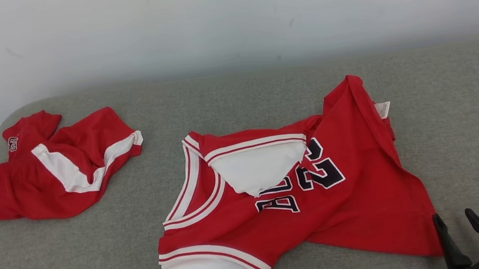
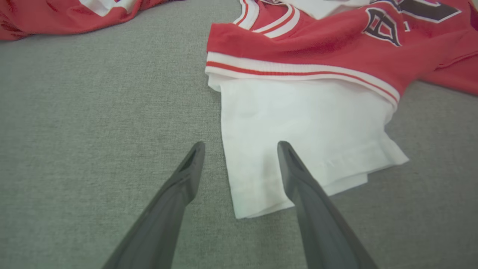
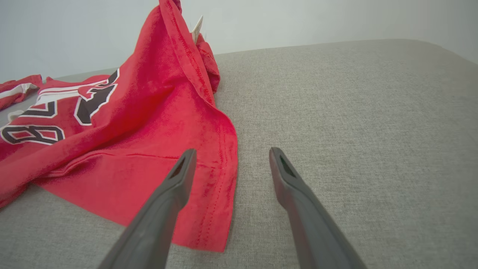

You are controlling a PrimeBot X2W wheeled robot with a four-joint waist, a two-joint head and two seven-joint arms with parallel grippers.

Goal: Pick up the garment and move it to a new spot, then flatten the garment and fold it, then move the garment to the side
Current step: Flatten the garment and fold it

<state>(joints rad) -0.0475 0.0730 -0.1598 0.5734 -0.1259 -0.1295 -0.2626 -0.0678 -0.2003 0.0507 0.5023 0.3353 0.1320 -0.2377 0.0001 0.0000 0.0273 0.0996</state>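
A: Where's the red jersey (image 1: 329,197)?
B: Crumpled mid-worktop (image 1: 463,115), its white sleeve (image 2: 298,130) nearest; red shorts (image 1: 58,166) lie far left.
A: Grasping anything?
B: No. The left end effector (image 2: 241,145) is spread wide astride the sleeve's left edge; the right end effector (image 3: 232,151) is released, astride the near-right hem (image 3: 220,194).

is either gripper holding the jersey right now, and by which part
Nothing is held. The left gripper is open over the white sleeve edge; the right gripper is open over the jersey hem.
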